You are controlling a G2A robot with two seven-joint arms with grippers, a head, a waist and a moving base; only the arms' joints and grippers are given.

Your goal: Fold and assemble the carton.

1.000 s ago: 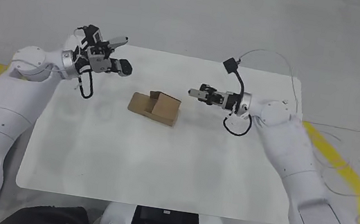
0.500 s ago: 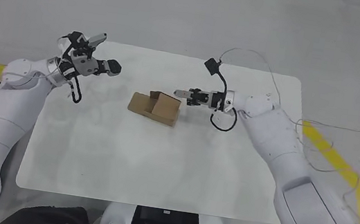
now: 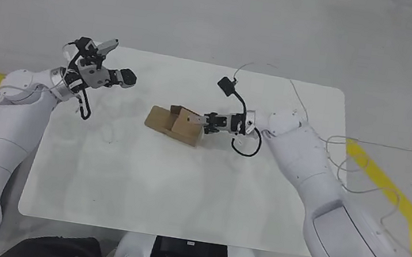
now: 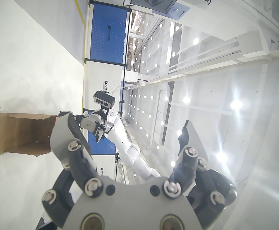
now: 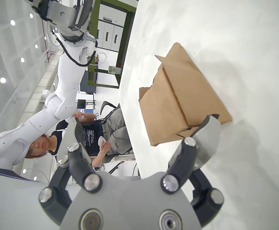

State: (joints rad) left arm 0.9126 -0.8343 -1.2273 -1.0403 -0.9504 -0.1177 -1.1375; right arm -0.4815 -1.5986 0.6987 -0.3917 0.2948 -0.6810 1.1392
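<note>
A brown carton (image 3: pixel 176 124) lies partly folded near the middle of the white table (image 3: pixel 180 197), with one end open and its flaps loose. My right gripper (image 3: pixel 208 121) is at the carton's right end and stands open. In the right wrist view the carton (image 5: pixel 181 93) lies just ahead of the right gripper (image 5: pixel 142 118), and one fingertip (image 5: pixel 210 124) is against its near corner. My left gripper (image 3: pixel 120 60) hangs open above the table's far left corner, well away from the carton. The left wrist view has the left gripper (image 4: pixel 126 126) holding nothing and the carton's open end (image 4: pixel 24 135) beyond it.
A thin cable (image 3: pixel 307 95) loops from the right wrist over the far right part of the table. The table's front half (image 3: pixel 180 197) is bare white surface. Yellow floor tape (image 3: pixel 388 196) runs past the right edge.
My right gripper has moved left across the table up to the carton's right end, and the carton has shifted slightly left. The left gripper drew back toward the far left corner.
</note>
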